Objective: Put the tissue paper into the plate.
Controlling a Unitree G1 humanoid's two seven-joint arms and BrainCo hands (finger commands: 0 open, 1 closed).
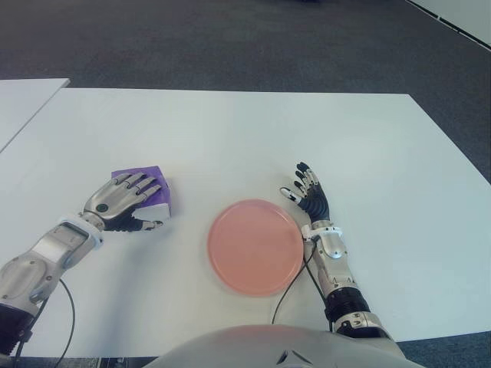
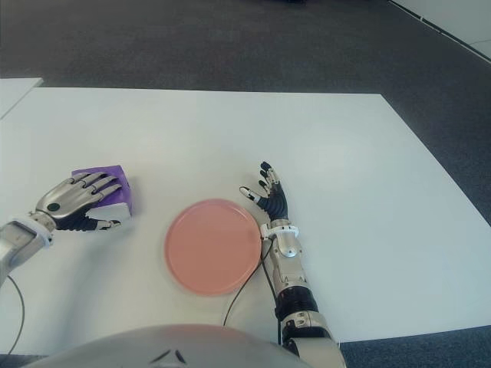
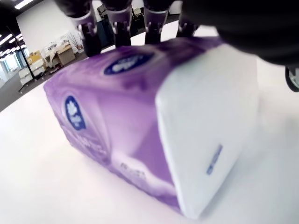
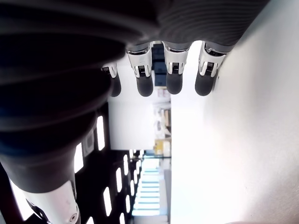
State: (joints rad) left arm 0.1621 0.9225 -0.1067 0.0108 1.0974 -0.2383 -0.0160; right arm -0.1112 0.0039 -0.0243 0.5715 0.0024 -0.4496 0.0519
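Fingers (image 1: 142,184) of the left hand (image 1: 123,201) lie spread over the tissue pack (image 1: 153,175), not gripping it, on the bench (image 1: 245,130); right hand (image 1: 309,201) lies open beside the plate (image 1: 255,247).

left hand (image 1: 123,201): draped over purple-and-white tissue pack (image 1: 147,192), fingers laid across its top, thumb at its near side | pink plate (image 1: 255,246): empty, right of pack, apart from it | right hand (image 1: 308,195): fingers spread, just beside plate's right rim | white bench (image 1: 253,138) carries all
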